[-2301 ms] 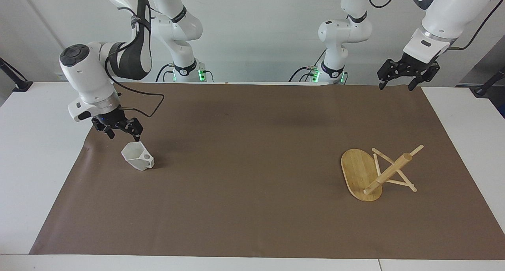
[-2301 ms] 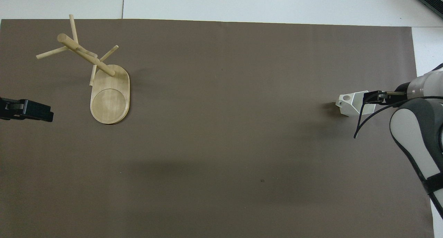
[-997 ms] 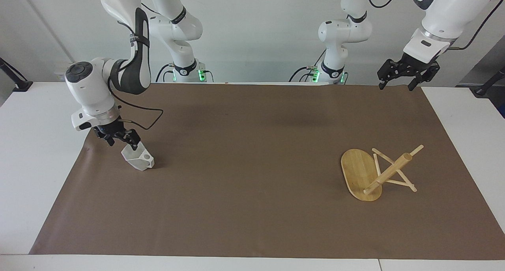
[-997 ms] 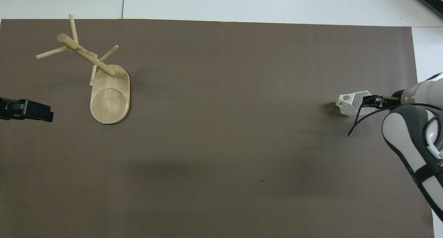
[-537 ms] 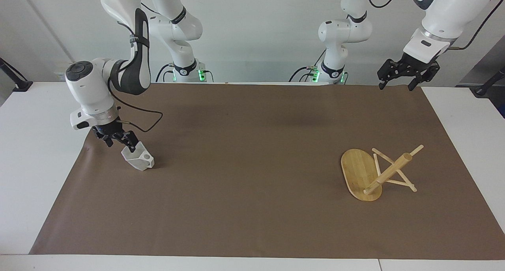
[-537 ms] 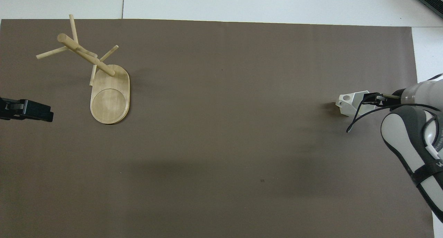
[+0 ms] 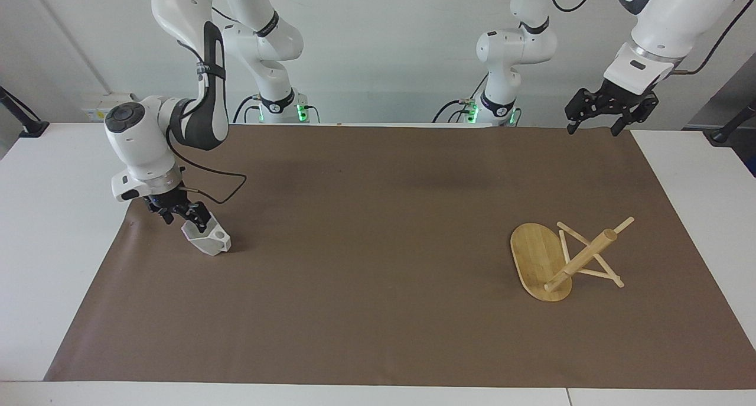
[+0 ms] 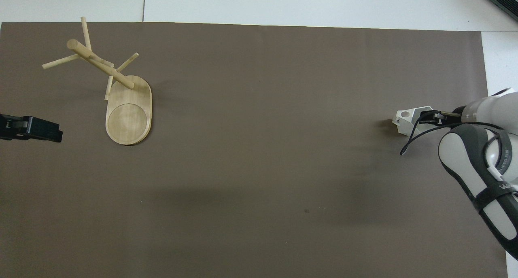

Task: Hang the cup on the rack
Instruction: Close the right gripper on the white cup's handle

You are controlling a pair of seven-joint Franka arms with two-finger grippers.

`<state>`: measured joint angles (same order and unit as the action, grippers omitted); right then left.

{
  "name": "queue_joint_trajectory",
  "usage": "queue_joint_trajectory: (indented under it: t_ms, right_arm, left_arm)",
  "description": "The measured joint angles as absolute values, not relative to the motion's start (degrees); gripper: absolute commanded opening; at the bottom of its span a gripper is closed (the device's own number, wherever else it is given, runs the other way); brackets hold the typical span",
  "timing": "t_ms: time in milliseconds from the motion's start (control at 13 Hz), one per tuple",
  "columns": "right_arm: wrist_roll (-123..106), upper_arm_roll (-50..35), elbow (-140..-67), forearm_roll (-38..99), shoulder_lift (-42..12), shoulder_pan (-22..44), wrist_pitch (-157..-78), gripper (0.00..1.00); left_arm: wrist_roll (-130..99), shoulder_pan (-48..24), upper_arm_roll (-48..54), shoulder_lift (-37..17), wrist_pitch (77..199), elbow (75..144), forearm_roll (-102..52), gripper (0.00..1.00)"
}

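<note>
step: grasp approach, cup not yet hung | right gripper point(image 7: 184, 215) jaws spread wide, straddling cup point(image 7: 206, 237) rim, nothing clamped | cup on mat at right arm's end, handle hole up | rack point(image 7: 566, 259) at 3 o'clock of cup in facing view, well apart, post tilted | left gripper point(image 7: 598, 111) open, waits | next: close on wall, lift.

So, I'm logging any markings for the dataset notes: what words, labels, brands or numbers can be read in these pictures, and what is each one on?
None can be read in full.
Right arm: white lettering on its dark band in the overhead view, cut off and too small to read.
Cup: no text.
Rack: no text.
Brown mat: no text.
</note>
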<state>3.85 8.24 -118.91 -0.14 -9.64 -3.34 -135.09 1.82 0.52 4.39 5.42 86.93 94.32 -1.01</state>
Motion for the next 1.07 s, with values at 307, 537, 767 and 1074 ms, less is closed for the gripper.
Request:
queue_joint_trajectory:
  t_ms: [307, 537, 767, 1074]
  right_arm:
    - [3.85, 8.23, -118.93, -0.14, -9.64, -3.32, -135.09, 0.61]
    - [3.85, 8.23, -118.93, -0.14, -9.64, -3.3, -135.09, 0.37]
    - [3.85, 8.23, -118.78, -0.14, -9.61, -3.28, -133.87, 0.19]
    - [3.86, 8.22, -118.26, -0.07, -9.43, -3.22, -132.72, 0.04]
  left_arm:
    - [1.82, 0.52, 4.39, 5.42, 86.93, 94.32, -1.01, 1.0]
    - [1.82, 0.52, 4.39, 5.42, 86.93, 94.32, -1.01, 1.0]
    - [1.82, 0.52, 4.39, 5.42, 86.93, 94.32, -1.01, 1.0]
    - [1.82, 0.52, 4.39, 5.42, 86.93, 94.32, -1.01, 1.0]
